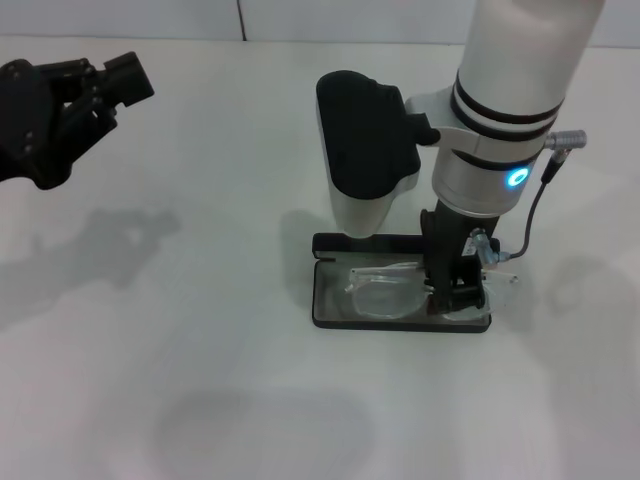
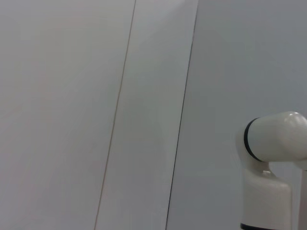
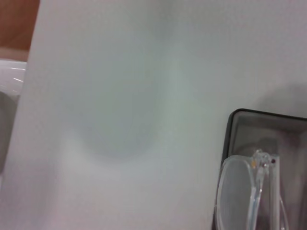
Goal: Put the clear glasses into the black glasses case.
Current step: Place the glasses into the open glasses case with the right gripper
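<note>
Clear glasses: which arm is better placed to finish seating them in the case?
Right. The right gripper is down at the black glasses case, at the clear glasses; the left gripper hangs far away, raised.

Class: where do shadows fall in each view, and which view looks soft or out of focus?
Head view: soft arm shadows on the table, left of the black case. Right wrist view: blurred; clear glasses fuzzy, a dim shadow patch. Left wrist view: even light, plain panels and a white robot arm.
</note>
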`<state>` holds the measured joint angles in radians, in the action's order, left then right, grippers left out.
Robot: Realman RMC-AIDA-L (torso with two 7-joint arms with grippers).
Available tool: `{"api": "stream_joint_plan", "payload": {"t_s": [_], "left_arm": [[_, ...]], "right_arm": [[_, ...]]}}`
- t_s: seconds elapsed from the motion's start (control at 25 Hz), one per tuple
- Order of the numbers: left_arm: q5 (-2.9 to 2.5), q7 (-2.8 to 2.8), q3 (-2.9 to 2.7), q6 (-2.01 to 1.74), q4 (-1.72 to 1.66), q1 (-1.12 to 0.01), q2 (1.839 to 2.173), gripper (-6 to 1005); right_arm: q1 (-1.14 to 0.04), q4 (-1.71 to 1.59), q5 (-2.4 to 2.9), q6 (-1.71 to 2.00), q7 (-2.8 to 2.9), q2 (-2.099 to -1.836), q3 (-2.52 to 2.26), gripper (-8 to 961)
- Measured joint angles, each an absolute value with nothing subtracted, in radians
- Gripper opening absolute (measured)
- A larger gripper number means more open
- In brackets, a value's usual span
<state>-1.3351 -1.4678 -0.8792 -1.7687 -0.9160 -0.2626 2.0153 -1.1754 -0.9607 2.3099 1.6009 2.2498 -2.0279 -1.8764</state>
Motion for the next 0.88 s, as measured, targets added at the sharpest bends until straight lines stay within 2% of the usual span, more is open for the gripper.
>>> {"api": "stream_joint_plan", "payload": {"t_s": [0.88], "left_arm": [[-1.34,-1.459,-0.879,-1.762,-0.897,-0.265,2.021,64]], "right_arm": [[-1.187,-0.904,2.31,1.544,2.203,-2.028,-1.891,120]]}}
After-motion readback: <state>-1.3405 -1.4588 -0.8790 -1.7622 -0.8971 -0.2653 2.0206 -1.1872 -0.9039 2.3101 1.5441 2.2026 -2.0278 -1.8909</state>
